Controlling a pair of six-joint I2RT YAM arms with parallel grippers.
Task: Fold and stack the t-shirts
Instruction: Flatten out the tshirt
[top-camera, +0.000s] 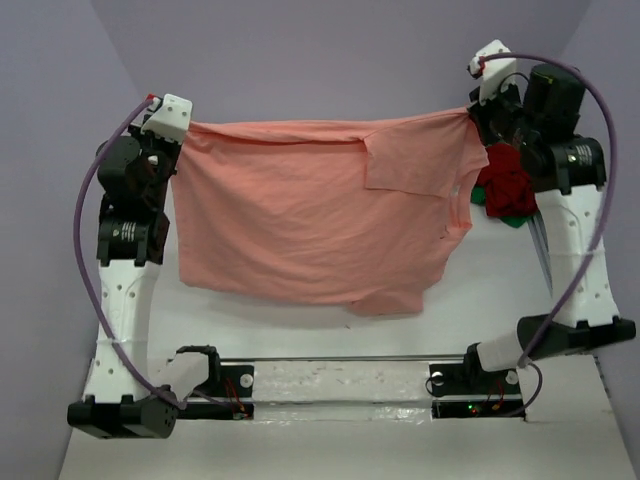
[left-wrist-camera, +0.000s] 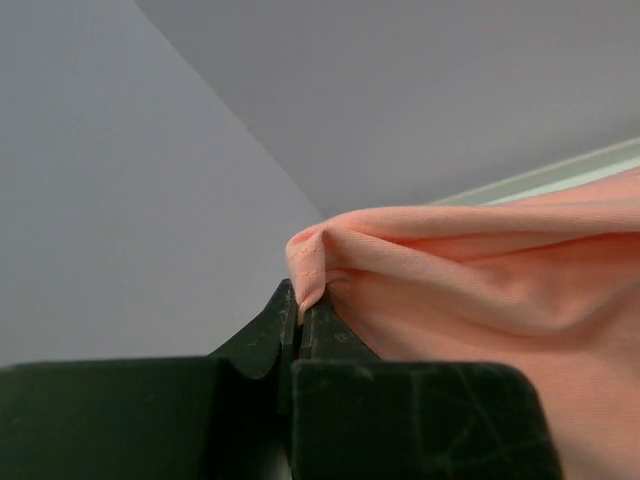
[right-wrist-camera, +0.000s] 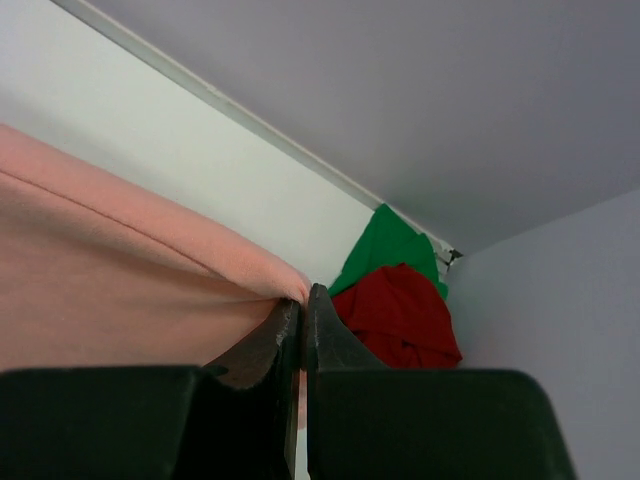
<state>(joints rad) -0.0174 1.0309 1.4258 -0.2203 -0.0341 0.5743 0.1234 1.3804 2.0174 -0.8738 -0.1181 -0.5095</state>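
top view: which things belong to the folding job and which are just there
Job: salmon-pink t-shirt, pinched by left gripper and right gripper; dark red t-shirt; green t-shirt.
Just there: table, purple cables.

Matt cloth shirt (top-camera: 300, 220), left pincer (left-wrist-camera: 298, 318) perhaps plastic

The white table (top-camera: 480, 290) bears a dark red shirt (right-wrist-camera: 400, 310) bunched against a green shirt (right-wrist-camera: 385, 245).
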